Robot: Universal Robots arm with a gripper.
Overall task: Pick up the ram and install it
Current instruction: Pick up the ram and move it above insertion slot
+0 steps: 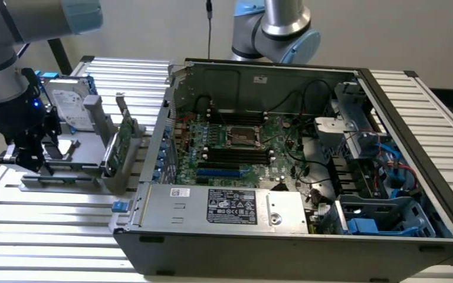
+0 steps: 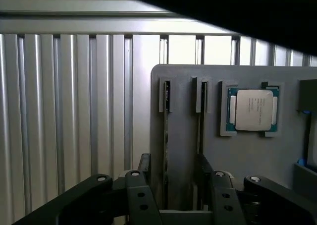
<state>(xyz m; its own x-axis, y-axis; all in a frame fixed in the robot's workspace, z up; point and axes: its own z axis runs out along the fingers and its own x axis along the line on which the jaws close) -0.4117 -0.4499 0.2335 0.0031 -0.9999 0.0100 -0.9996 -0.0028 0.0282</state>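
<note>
Claw part open astride ram standing in grey holder

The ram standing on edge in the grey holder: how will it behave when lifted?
The ram looks thin and flat, so probably light and stiff along its length. It stands in a narrow slot of the grey holder, so an off-vertical pull would likely bind it. Gripped off-centre by the open gripper, it may tilt.

tight room over the holder
two upright ram sticks flank a slim gap; the slatted table beside lies open.
</note>
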